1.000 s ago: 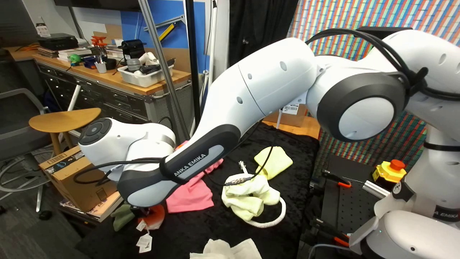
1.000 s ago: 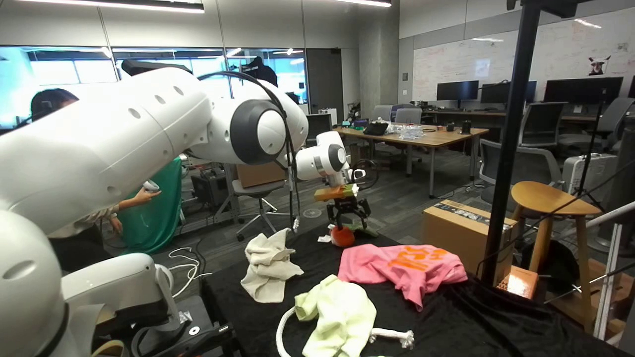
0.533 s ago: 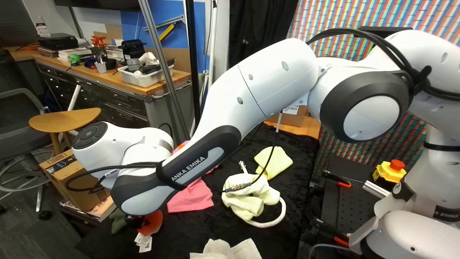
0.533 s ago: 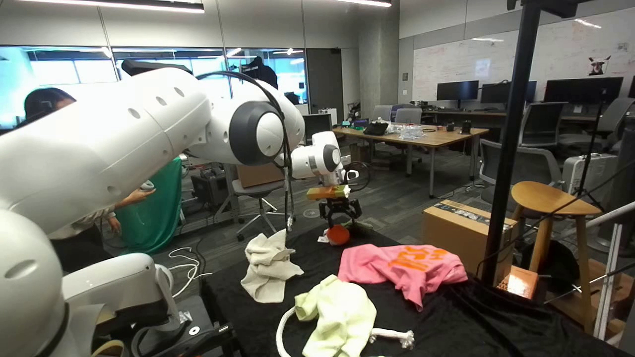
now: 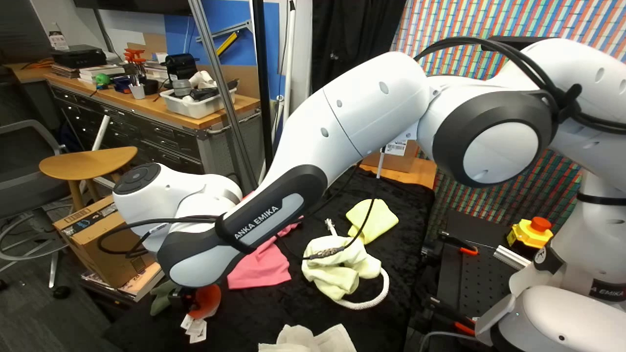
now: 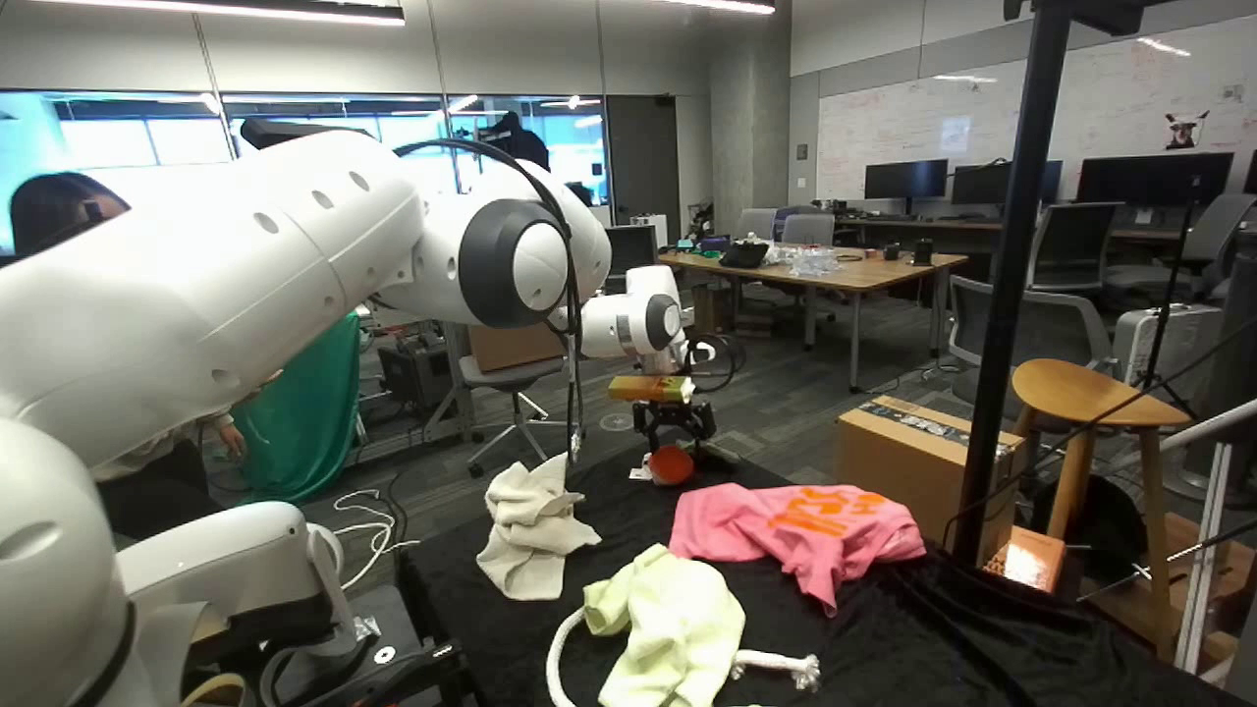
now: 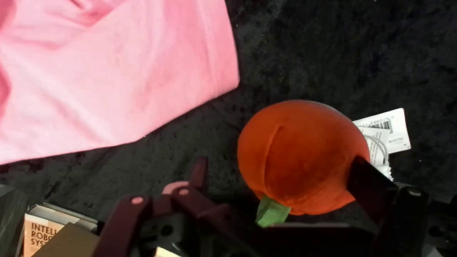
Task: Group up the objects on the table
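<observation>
My gripper (image 7: pixel 282 169) is open over a round orange plush (image 7: pixel 303 150) with a green leaf and white tags (image 7: pixel 387 134). One finger (image 7: pixel 371 185) overlaps the plush's edge; I cannot tell if it touches. The opposite finger (image 7: pixel 199 173) stands apart from it. The pink cloth (image 6: pixel 786 525) lies nearby, bearing orange print. A pale yellow cloth (image 6: pixel 678 624) covers part of the white rope ring (image 6: pixel 771 661), whose frayed end sticks out. A crumpled white cloth (image 6: pixel 535 535) lies separately on the black-covered table (image 5: pixel 401 234). In an exterior view the arm hides part of the pink cloth.
A dark green soft piece (image 5: pixel 164 296) lies beside the gripper at the table's edge. Off that edge stand a cardboard box (image 5: pixel 105 244) and a book (image 7: pixel 43 226). A black upright post (image 6: pixel 1002 285) rises beside the table. Cables (image 5: pixel 367 215) hang from the arm above the yellow cloth.
The gripper has shifted slightly to the left in an exterior view. The orange plush has turned a little, its pale side now out of sight and its tags displaced. The cloths have stayed put.
</observation>
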Available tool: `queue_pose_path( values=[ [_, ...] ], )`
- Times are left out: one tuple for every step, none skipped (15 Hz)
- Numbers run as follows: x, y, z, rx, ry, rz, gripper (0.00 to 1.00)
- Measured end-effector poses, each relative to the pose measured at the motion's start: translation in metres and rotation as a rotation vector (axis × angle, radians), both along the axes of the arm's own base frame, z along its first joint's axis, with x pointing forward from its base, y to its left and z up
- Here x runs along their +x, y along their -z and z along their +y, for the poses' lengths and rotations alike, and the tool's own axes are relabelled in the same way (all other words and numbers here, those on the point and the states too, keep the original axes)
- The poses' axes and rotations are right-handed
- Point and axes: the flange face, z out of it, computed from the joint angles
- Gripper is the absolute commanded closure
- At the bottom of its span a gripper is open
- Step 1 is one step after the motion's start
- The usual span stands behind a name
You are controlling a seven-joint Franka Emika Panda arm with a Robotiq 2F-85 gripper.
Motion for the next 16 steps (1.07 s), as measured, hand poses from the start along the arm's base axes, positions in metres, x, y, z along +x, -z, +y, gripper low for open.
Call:
queue_pose_path(
  values=[
    [0.001, 0.002, -0.004, 0.011, 0.011, -0.006, 0.00],
    [0.001, 0.004, -0.008, 0.020, 0.020, -0.010, 0.00],
    [0.001, 0.004, -0.012, 0.025, 0.028, -0.014, 0.00],
    [0.000, 0.005, -0.016, 0.030, 0.033, -0.017, 0.00],
    [-0.001, 0.005, -0.019, 0.034, 0.036, -0.020, 0.00],
    [-0.003, 0.005, -0.022, 0.036, 0.037, -0.020, 0.00],
    [-0.005, 0.004, -0.025, 0.040, 0.036, -0.022, 0.00],
    [-0.008, 0.004, -0.027, 0.043, 0.035, -0.023, 0.00],
    [-0.012, 0.004, -0.028, 0.048, 0.032, -0.024, 0.00],
    [-0.016, 0.005, -0.029, 0.056, 0.027, -0.026, 0.00],
    [-0.021, 0.005, -0.028, 0.065, 0.022, -0.028, 0.00],
    [-0.026, 0.007, -0.027, 0.073, 0.015, -0.029, 0.00],
    [-0.031, 0.008, -0.026, 0.080, 0.003, -0.029, 0.00],
    [-0.037, 0.011, -0.025, 0.084, -0.012, -0.024, 0.00],
    [-0.042, 0.014, -0.024, 0.086, -0.028, -0.017, 0.00],
    [-0.046, 0.018, -0.022, 0.087, -0.044, -0.008, 0.00]
  ],
)
